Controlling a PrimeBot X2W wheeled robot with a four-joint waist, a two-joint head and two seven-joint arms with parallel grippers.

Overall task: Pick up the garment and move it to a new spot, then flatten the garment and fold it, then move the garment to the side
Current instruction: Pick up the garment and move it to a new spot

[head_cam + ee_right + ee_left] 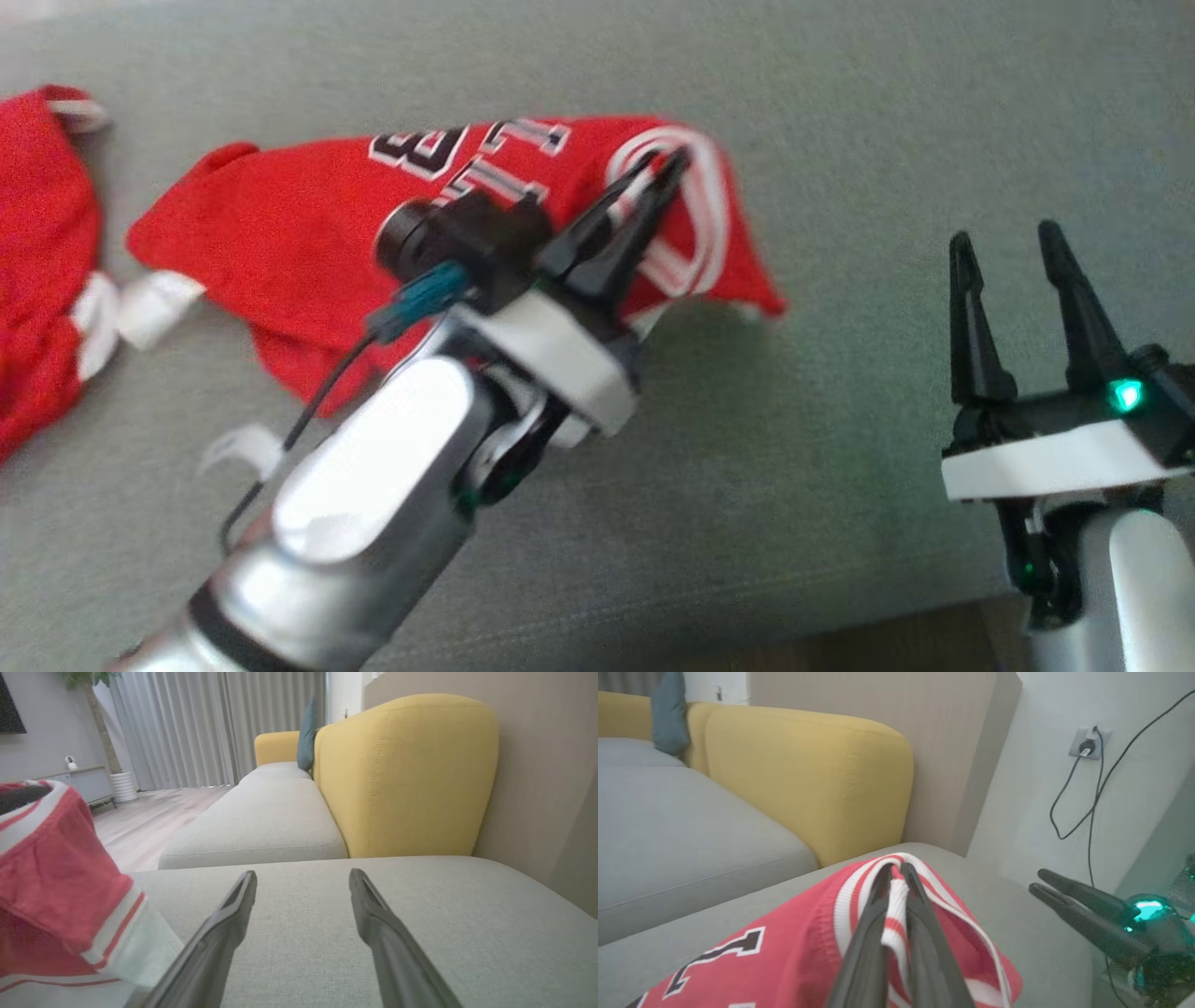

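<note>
The garment (308, 215) is a red jersey with black-and-white lettering and white striped trim, lying on the grey sofa cushion (840, 140). My left gripper (667, 168) is shut on the striped trim at the garment's right end, which is raised off the cushion. In the left wrist view the fingertips (896, 868) pinch a white-and-red band of the garment (784, 952). My right gripper (1004, 238) stands open at the lower right, apart from the cloth. The right wrist view shows its fingers (303, 877) over bare cushion, with the garment (56, 882) to their left.
Another red-and-white cloth (37, 252) lies at the far left of the cushion. A yellow backrest (808, 774) rises behind the seat. A wall socket with a hanging cable (1085, 746) is to the right. The cushion's front edge meets wooden floor (840, 644).
</note>
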